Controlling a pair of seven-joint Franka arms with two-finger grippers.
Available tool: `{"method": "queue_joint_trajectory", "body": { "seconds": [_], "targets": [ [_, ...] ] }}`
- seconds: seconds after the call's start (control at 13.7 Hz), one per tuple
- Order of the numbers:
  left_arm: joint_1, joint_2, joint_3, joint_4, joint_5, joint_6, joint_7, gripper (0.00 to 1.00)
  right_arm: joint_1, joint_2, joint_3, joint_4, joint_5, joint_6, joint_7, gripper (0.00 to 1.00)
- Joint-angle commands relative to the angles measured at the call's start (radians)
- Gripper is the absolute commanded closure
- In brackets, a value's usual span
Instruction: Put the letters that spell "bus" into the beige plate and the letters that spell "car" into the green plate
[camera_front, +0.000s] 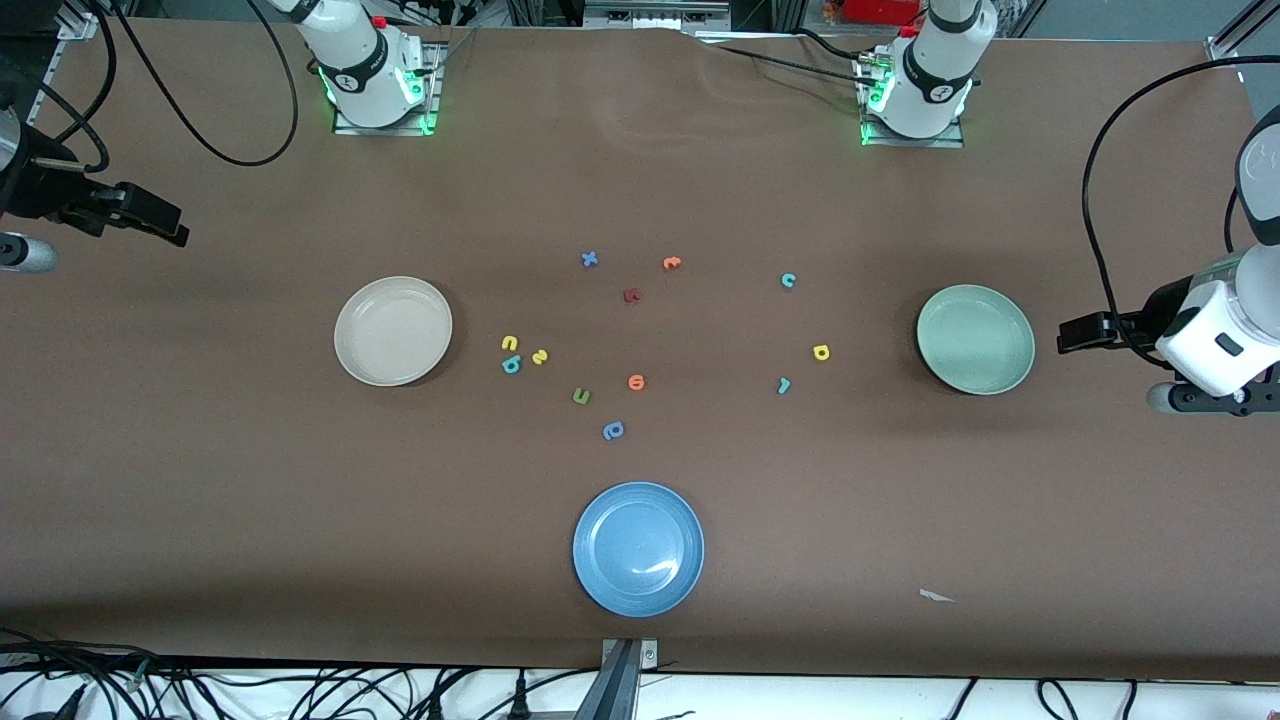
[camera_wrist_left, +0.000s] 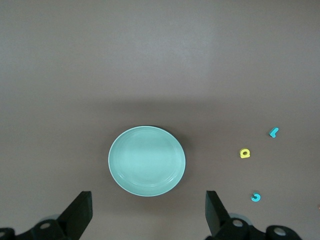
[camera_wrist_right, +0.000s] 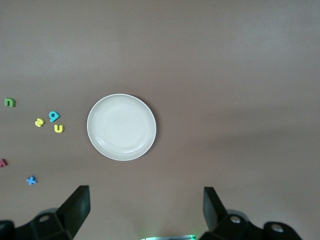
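I see the teal "b" (camera_front: 511, 365), yellow "u" (camera_front: 509, 343) and yellow "s" (camera_front: 540, 356) clustered on the counter (camera_front: 250, 480) just beside the beige plate (camera_front: 393, 331), toward the green plate (camera_front: 975, 339). Teal "c" (camera_front: 788, 280), yellow "a" (camera_front: 821, 352) and teal "r" (camera_front: 784, 385) lie near the green plate. My left tool (camera_wrist_left: 149, 212) hangs wide above the green plate, my right tool (camera_wrist_right: 146, 210) wide above the beige one; both plates hold nothing.
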Motion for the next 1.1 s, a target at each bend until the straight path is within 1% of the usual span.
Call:
{"method": "queue_joint_trajectory", "body": {
  "seconds": [0.0, 1.03],
  "targets": [
    [-0.009, -0.007, 0.011, -0.01, -0.027, 0.009, 0.001, 0.01, -0.014, 0.0, 0.013, 0.007, -0.012, 0.002, -0.009, 0.0],
    [-0.012, -0.006, 0.011, -0.012, -0.025, 0.009, 0.001, 0.01, -0.014, 0.0, 0.012, 0.007, -0.002, 0.003, -0.005, 0.0]
  ]
}}
